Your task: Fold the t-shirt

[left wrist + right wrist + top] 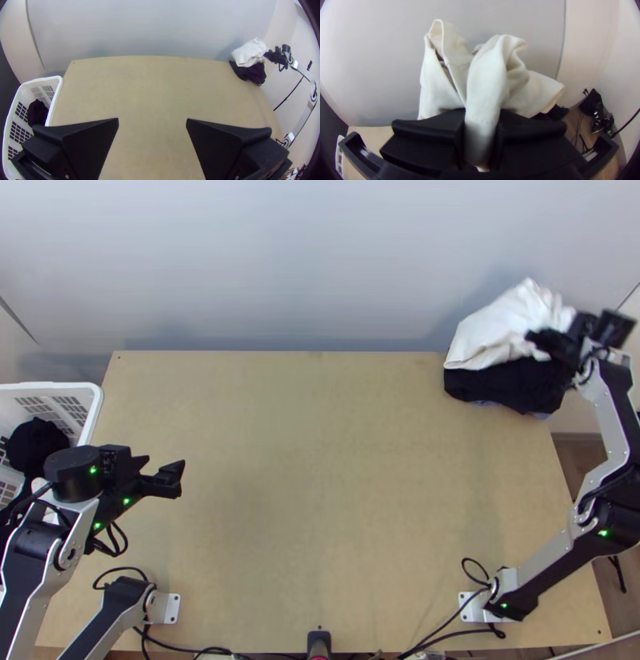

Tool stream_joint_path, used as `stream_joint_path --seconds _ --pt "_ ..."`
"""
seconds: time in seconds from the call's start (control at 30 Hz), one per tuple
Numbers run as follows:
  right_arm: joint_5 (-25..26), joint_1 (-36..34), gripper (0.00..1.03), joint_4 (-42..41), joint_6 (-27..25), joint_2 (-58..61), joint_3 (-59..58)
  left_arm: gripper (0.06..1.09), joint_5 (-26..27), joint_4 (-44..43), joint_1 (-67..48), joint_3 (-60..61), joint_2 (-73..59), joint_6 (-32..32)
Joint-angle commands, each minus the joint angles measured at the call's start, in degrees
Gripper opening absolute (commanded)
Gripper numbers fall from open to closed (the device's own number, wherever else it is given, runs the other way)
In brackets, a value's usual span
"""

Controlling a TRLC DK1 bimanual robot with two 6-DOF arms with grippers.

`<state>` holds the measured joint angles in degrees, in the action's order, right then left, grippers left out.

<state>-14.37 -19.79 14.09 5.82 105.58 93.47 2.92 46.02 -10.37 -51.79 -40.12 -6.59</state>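
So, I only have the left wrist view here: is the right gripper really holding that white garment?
Observer: Yes; the right wrist view shows the right gripper shut on a fold of the white garment.
Operator: Any open edge on it?
Observer: An open, hemmed edge beside the pinched fold; sleeve or waist, I can't tell.
Operator: And my own gripper?
Observer: From the top view, the left gripper is over the table's left part.

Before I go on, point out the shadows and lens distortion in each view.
Top view: soft shadow on the pale wall beside the white cloth; left wrist view: the table's far edge bows, corners dark; right wrist view: a wall seam curves, corners dark.
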Motion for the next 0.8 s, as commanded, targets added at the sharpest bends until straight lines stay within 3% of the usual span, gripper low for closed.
stream_joint_path --seconds 0.0,0.17,0.47,0.5,0.57,0.63,0.7,0.77 --pt "0.0 -10.9 0.03 -2.3 -5.9 3.8 -7.2 1.04 0.2 -0.3 -0.5 -0.5 -0.8 0.3" --pt "0.0 -14.9 0.03 -4.9 -11.1 5.6 -13.5 1.04 0.2 -0.2 -0.7 -1.1 -1.2 0.3" --pt "0.0 -15.0 0.03 -9.1 -12.2 4.6 -20.8 1.04 0.2 1.3 -0.5 -1.6 -0.5 0.3" --pt "0.0 -15.0 0.13 -9.1 -12.2 4.5 -20.9 1.04 0.2 1.4 -0.5 -1.6 -0.3 0.3" --pt "0.0 -14.9 0.61 -9.6 -11.4 3.2 -21.7 1.04 0.2 1.5 -0.3 -1.7 0.0 0.3" --pt "-0.1 -14.7 0.87 -9.6 -10.8 2.1 -21.8 1.04 0.2 1.6 0.3 -1.6 0.2 0.3" --pt "-0.1 -14.3 0.99 -9.4 -9.9 0.9 -21.3 1.04 0.2 1.7 0.4 -1.2 0.7 0.3" --pt "-0.1 -14.0 0.99 -9.0 -9.3 -1.6 -21.7 1.04 0.2 1.7 0.4 -0.5 1.4 0.2"
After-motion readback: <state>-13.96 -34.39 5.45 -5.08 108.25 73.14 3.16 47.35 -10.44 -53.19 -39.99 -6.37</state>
